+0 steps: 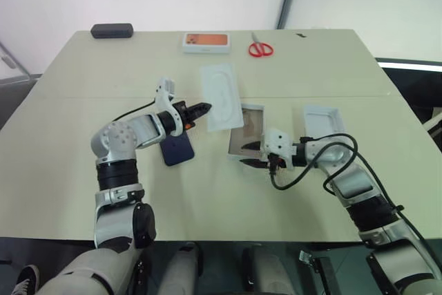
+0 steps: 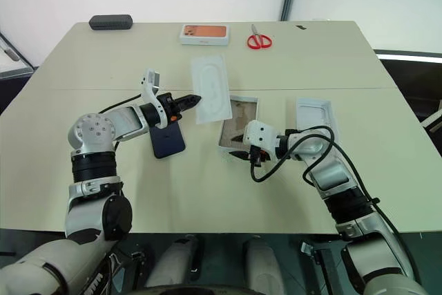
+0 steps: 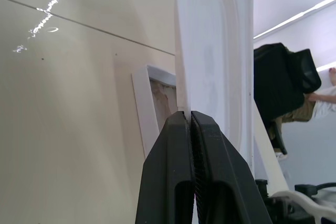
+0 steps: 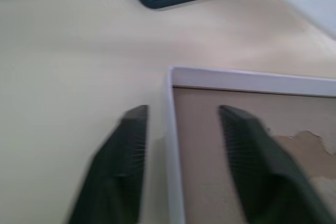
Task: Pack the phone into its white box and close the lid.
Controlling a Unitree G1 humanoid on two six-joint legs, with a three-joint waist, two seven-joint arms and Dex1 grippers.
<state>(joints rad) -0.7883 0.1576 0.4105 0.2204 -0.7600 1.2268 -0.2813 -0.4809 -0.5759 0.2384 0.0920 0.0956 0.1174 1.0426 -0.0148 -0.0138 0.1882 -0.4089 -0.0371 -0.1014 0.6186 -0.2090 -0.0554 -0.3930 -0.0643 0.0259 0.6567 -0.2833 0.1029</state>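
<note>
Straddling the white box (image 4: 173,145) rim, right gripper (image 4: 181,156) jaws apart.

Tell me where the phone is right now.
The phone lies flat on the table left of centre, under the left gripper and its wrist, left of the white box.

The left arm reaches forward, elbow bent, its claw (image 1: 202,109) pointing roughly level with both black fingers pressed together on the edge of the flat white insert (image 1: 222,96). The right arm angles inward, its claw (image 1: 253,155) tilted down, fingers parted astride the white box's (image 1: 248,131) near wall.
</note>
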